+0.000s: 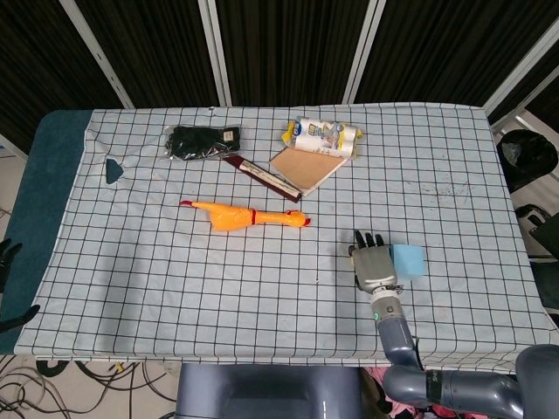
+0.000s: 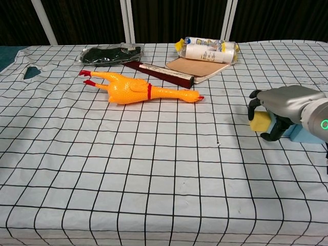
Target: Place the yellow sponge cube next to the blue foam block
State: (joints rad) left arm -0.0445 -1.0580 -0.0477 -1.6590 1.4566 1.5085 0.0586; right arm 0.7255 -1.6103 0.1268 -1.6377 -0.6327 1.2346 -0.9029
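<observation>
The yellow sponge cube sits on the checked cloth at the right, gripped by my right hand, whose fingers curl over it from above. In the head view the right hand hides the cube. The blue foam block lies directly right of the hand, and in the chest view the blue block shows just behind the fingers, touching or nearly touching the cube. Dark fingers that may be my left hand show at the far left edge, off the table.
An orange rubber chicken lies mid-table. At the back are a black pouch, a dark red stick, a brown notebook and a white packet. The table's right edge is well away from the block.
</observation>
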